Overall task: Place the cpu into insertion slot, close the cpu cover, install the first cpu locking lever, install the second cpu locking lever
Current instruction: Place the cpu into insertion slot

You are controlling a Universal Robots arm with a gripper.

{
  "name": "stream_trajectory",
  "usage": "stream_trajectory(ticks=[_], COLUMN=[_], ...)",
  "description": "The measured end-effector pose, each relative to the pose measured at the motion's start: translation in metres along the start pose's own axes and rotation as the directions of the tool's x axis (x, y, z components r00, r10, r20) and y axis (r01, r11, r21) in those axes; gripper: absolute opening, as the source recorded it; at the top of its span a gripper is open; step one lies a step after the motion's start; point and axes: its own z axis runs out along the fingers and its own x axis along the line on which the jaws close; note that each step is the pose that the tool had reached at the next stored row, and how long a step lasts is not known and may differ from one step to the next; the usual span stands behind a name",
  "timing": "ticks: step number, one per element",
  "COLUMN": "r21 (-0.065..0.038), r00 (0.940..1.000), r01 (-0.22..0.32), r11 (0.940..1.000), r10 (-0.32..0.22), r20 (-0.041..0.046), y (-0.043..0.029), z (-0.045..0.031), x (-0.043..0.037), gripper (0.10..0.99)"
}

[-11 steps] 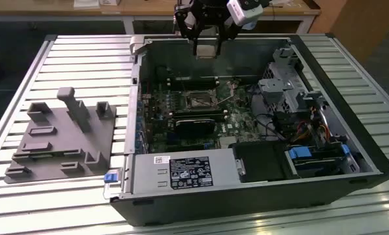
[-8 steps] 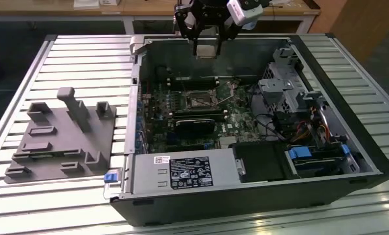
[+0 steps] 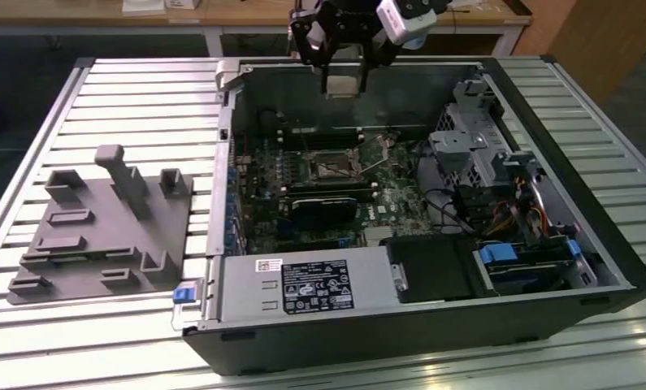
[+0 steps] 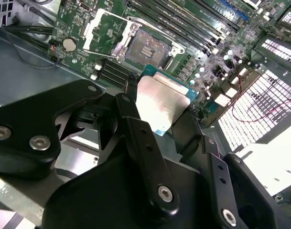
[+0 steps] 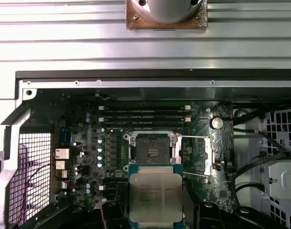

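Cpu [image 5: 156, 198], thin silvery-beige square with green edge, between black jaws.

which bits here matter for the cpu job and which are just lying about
job: cpu, held in pincer; slot; cover, open

lying about: grey fixture; power supply; cables

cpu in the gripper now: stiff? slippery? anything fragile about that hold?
Likely stiff: the cpu is a flat plate that juts from the gripper without sagging. Probably slippery, since its metal face shines in the second wrist view. Edge grip looks thin, so a knock on the insertion slot frame might twist it.
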Motion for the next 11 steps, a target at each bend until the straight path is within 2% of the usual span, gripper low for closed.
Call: stream_trajectory(ticks=[11], r21=[0.0], r00=[1.0], r01=[0.0], r11=[1.0], r10=[0.0], r20=[0.0048], y=[-0.001], z=[0.011], x=[-0.0001], gripper=[0.537])
